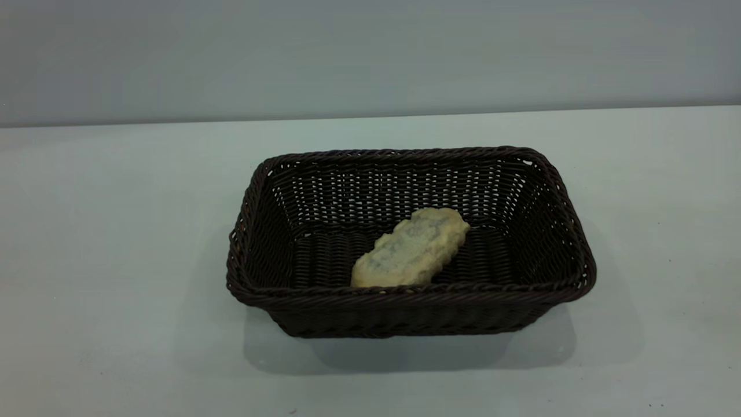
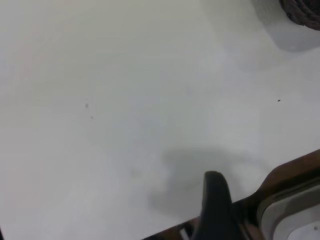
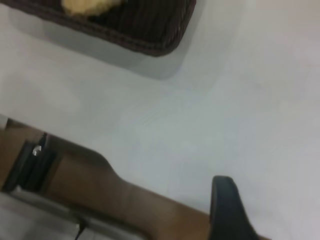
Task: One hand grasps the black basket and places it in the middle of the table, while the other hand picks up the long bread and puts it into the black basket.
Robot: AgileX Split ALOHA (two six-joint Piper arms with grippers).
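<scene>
The bench (image 1: 116, 231) carries the black basket (image 1: 556, 191) at its middle. Inside the basket, near its front wall, lies the long bread (image 1: 412, 249), pale mottled underside up. The left tool (image 2: 215, 205) and right tool (image 3: 227, 207) hang over bare bench, well apart from the basket; the left is open; whether the right is cannot be told.
</scene>
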